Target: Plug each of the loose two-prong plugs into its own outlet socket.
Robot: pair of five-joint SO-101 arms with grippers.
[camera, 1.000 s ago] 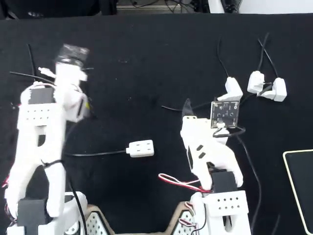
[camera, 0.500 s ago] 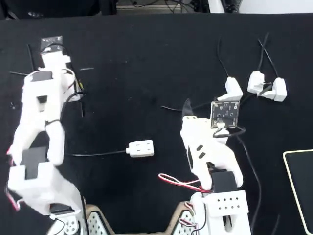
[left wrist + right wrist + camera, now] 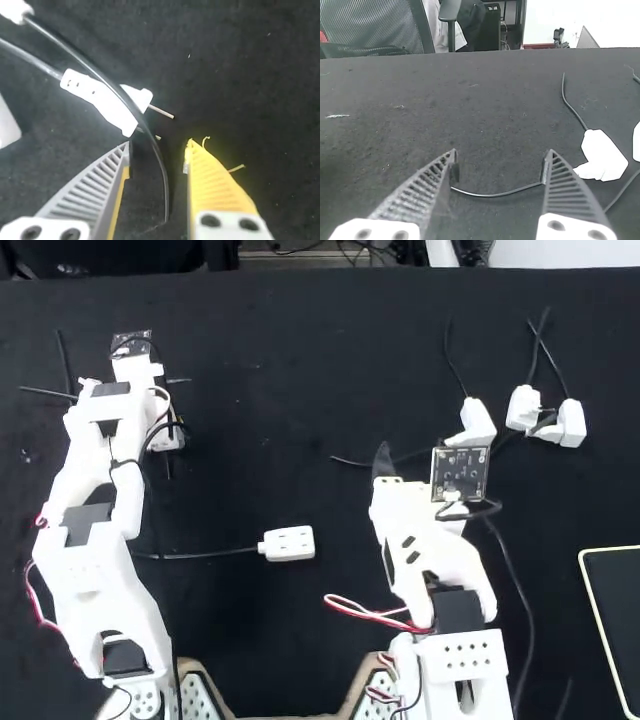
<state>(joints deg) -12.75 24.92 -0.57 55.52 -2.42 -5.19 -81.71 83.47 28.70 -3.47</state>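
High view: some plugged in already, by the look of it; other plugs loose on the black counter [image 3: 300, 360].
The white outlet block [image 3: 288, 542] lay bare mid-counter, well apart from a cluster of three white outlet blocks with plugs [image 3: 523, 405] in them at far right. A loose white plug [image 3: 105, 102] lay just ahead of the left hand [image 3: 157, 150], which was open astride a black cable [image 3: 161, 170]. The right hand [image 3: 500, 162] hung open over a thin black wire [image 3: 495, 193].

A robotics lab or workshop was indicated. A table covered in black cloth [image 3: 300, 340] was seen, with one white printed arm [image 3: 90, 570] and a second [image 3: 430, 550] mounted at its near edge. Bare red and white servo leads [image 3: 360, 610] were left exposed. Beyond the table, a mesh-backed office chair [image 3: 370, 22], dark equipment [image 3: 487, 25] and a tangle of cables [image 3: 350, 250] were visible.
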